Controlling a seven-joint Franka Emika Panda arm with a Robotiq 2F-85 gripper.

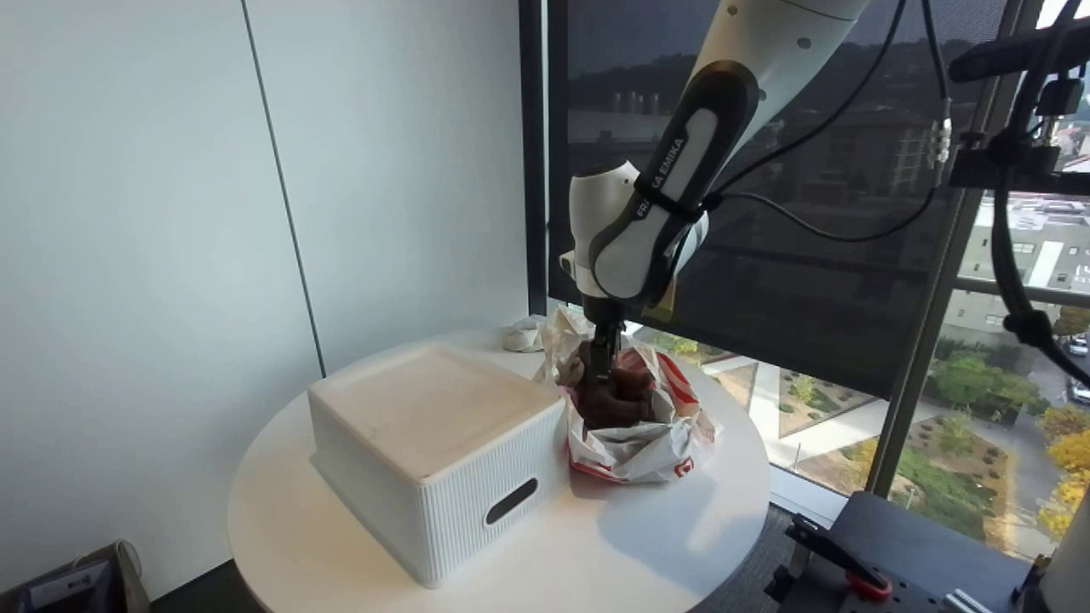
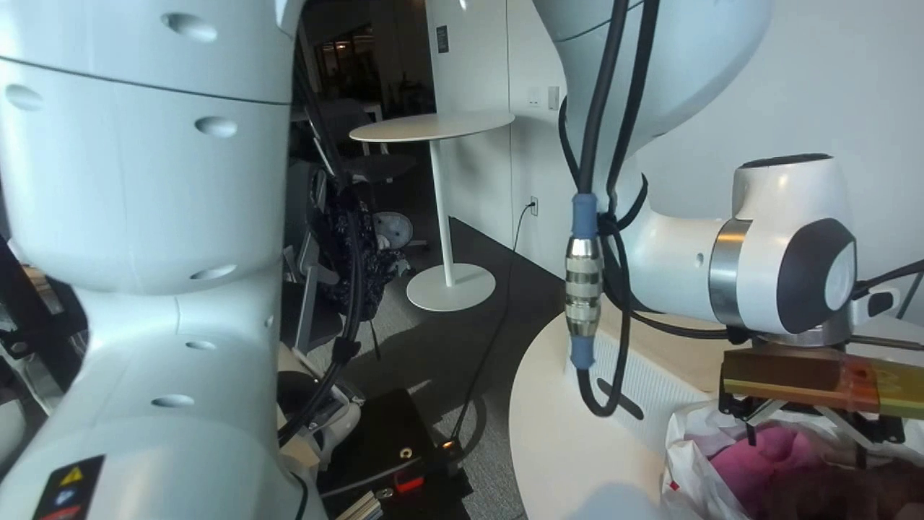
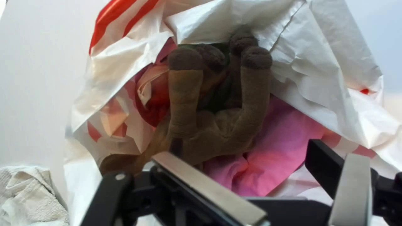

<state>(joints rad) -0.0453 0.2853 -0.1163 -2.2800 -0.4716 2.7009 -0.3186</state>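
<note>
Our end effector (image 3: pixel 249 158) hangs over the mouth of the white bag (image 3: pixel 317 72), jaws spread wide and holding nothing; whether it touches the brown toy (image 3: pixel 216 141), we cannot tell. Toy lies inside the bag, dark-tipped limbs toward the rim, the bag on the tabletop (image 1: pixel 596 545) just beside the box (image 1: pixel 460 494). We judge two hazards: loose plastic could snag on the jaws, dragging the bag; an off-centre pinch could catch the pink item (image 3: pixel 267 169) alongside.
</note>
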